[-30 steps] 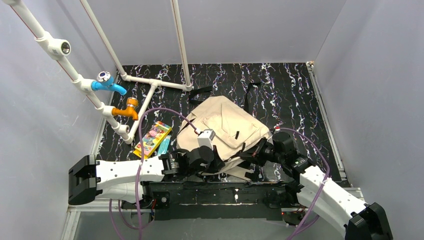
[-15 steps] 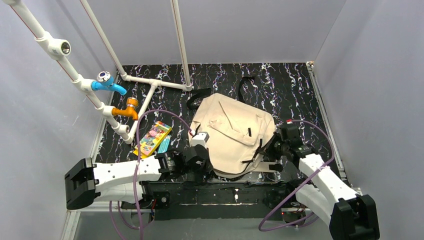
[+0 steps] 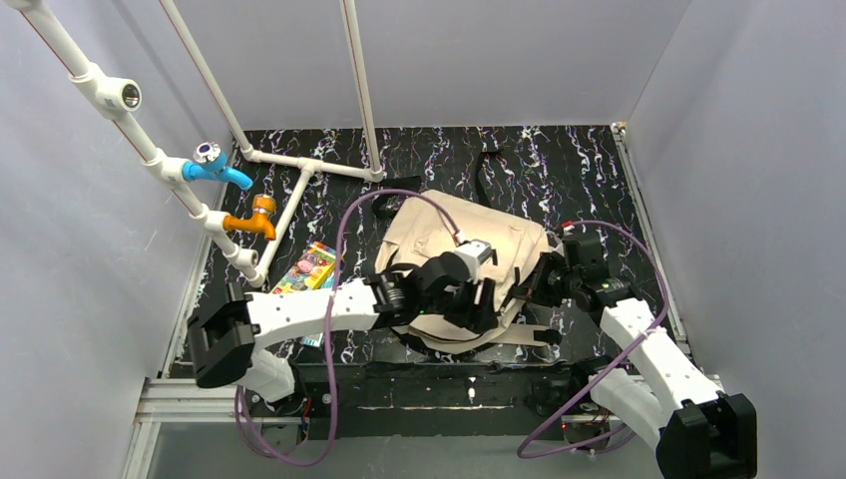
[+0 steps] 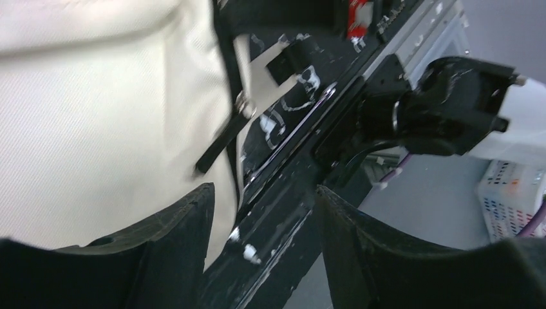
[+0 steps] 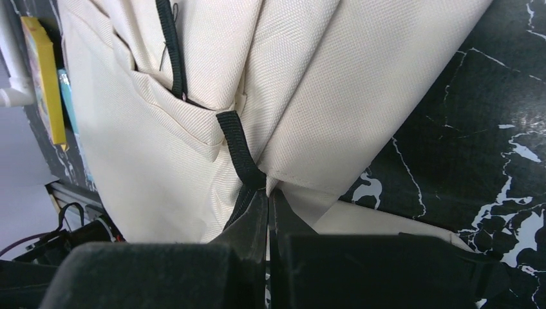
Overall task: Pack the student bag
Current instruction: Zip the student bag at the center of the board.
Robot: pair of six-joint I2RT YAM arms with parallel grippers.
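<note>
Beige student bag pinched at its edge by right hand.

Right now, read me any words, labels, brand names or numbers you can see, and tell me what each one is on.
No text can be read in any view.
colourful pack: printed pictures; any lettering is too small to read.
white crate: small coloured marks, blurred and unreadable.
student bag: no label or logo shows on the visible fabric.
</note>
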